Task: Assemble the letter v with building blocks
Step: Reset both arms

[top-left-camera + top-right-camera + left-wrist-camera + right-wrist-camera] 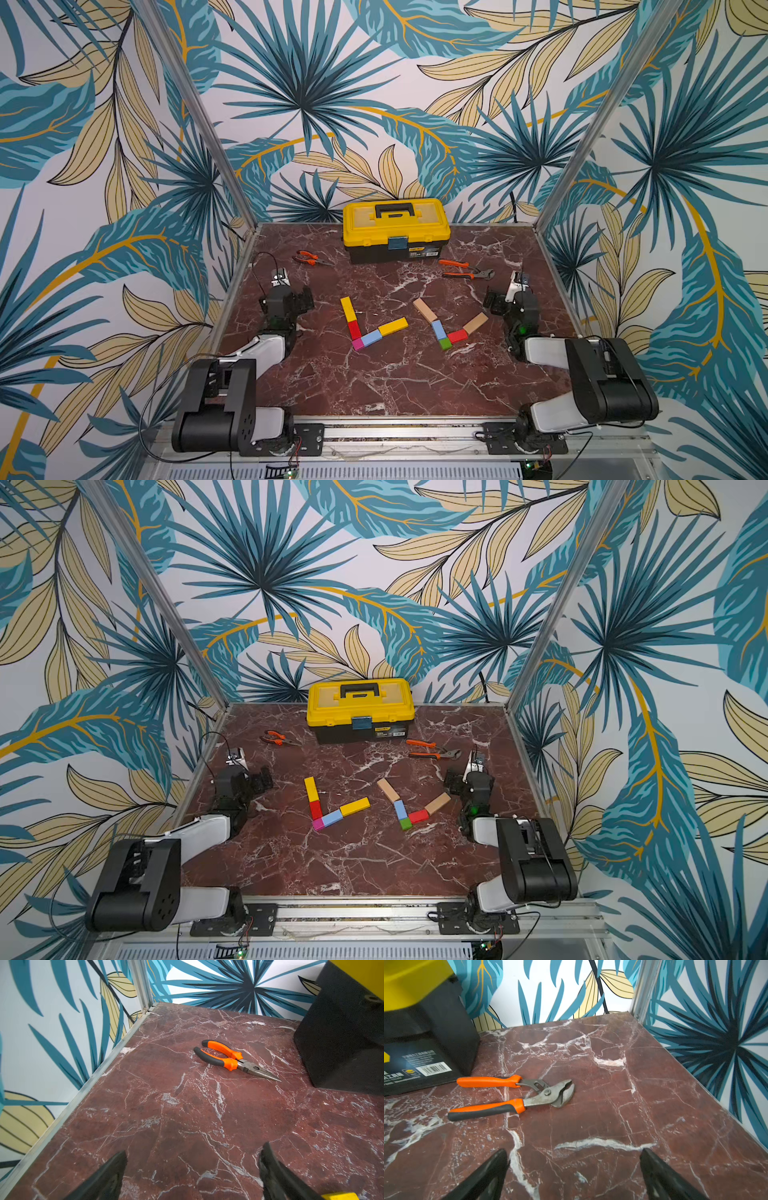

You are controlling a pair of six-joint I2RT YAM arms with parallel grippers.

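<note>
While our left gripper (194, 1152) and right gripper (574, 1152) both hang open and empty above the table (399, 382), the left facing long-nose pliers (229, 1063) and the right facing wider pliers (542, 1098), the blocks (371, 338) lie mid-table between the grippers. In both top views we see them as two Vs side by side: yellow, red and light-blue pieces meeting at a magenta cube (357, 344), and tan, light-blue and red pieces meeting at a green cube (445, 343).

Yellow toolbox (396, 228), needle-nose pliers (309, 258), slip-joint pliers (463, 270), all on marble table (395, 382)
</note>
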